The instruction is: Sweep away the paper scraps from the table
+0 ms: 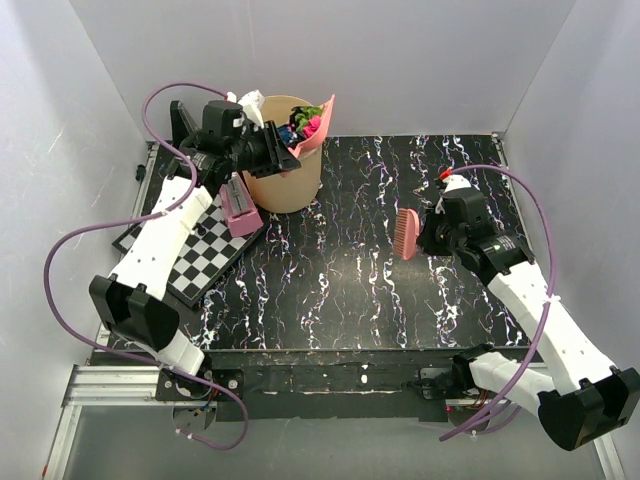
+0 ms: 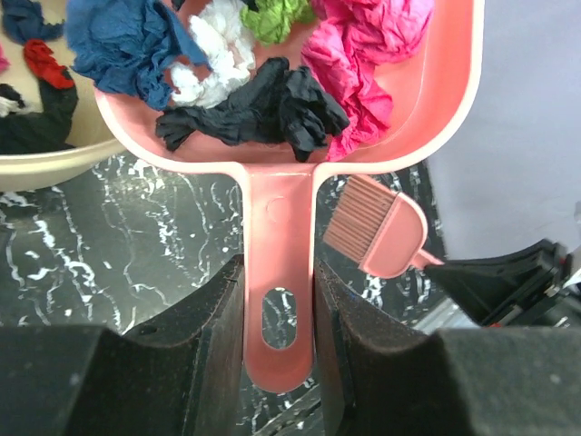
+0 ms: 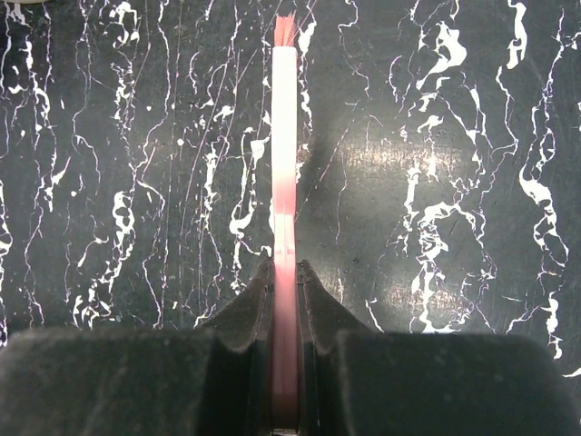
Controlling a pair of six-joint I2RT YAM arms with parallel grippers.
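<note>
My left gripper (image 2: 280, 300) is shut on the handle of the pink dustpan (image 2: 418, 100), held tilted over the beige bin (image 1: 283, 168) at the table's back left. Paper scraps (image 2: 272, 100) in magenta, black, white, navy and green lie in the pan; the same load shows in the top view (image 1: 306, 122). More scraps (image 2: 36, 68) lie inside the bin. My right gripper (image 3: 285, 272) is shut on the pink brush (image 1: 406, 232), held edge-on above the black veined table (image 1: 340, 290) at mid right. The brush also shows in the left wrist view (image 2: 381, 227).
A black-and-white chessboard (image 1: 205, 250) lies at the left edge under my left arm, with a dark pink block (image 1: 240, 208) on it. White walls close in the table at the back and both sides.
</note>
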